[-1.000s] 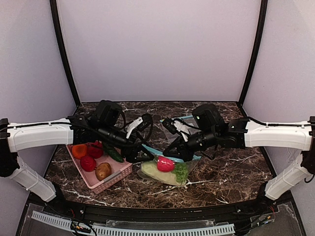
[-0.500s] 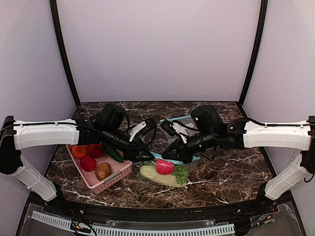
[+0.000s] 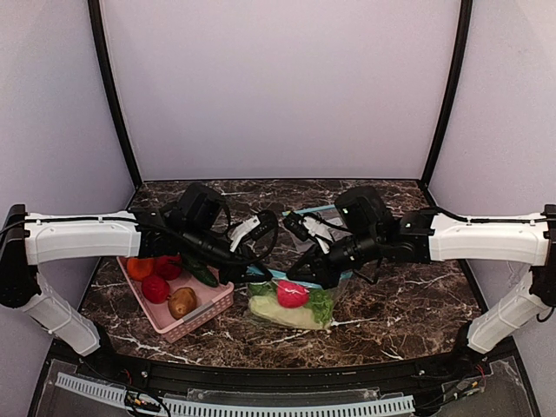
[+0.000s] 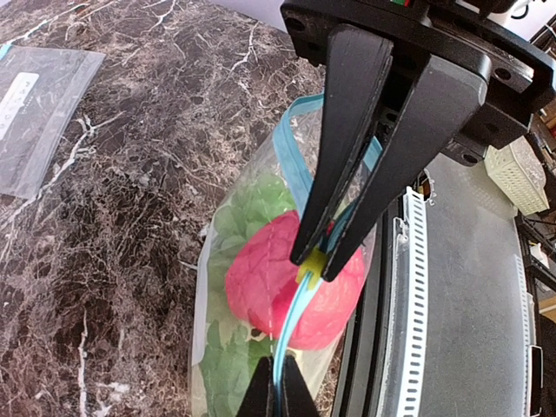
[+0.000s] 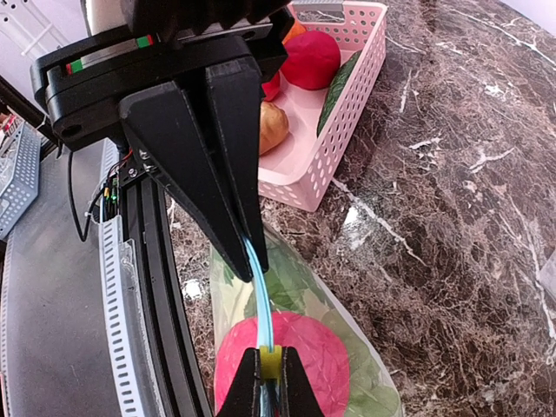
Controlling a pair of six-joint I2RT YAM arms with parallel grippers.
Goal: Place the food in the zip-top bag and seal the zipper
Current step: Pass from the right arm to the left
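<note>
Zipper (image 4: pixel 294 326) runs lengthwise between the facing grippers: left gripper (image 4: pixel 276 382) clamped on one end, right gripper (image 5: pixel 269 365) clamped a short way further along.

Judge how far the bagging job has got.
Done: the food lies inside the bag. In hand: the left gripper and the right gripper are both shut on the zipper, pinching it a short way apart. To do: sealing the zipper along its length; how much is already pressed closed cannot be told.
</note>
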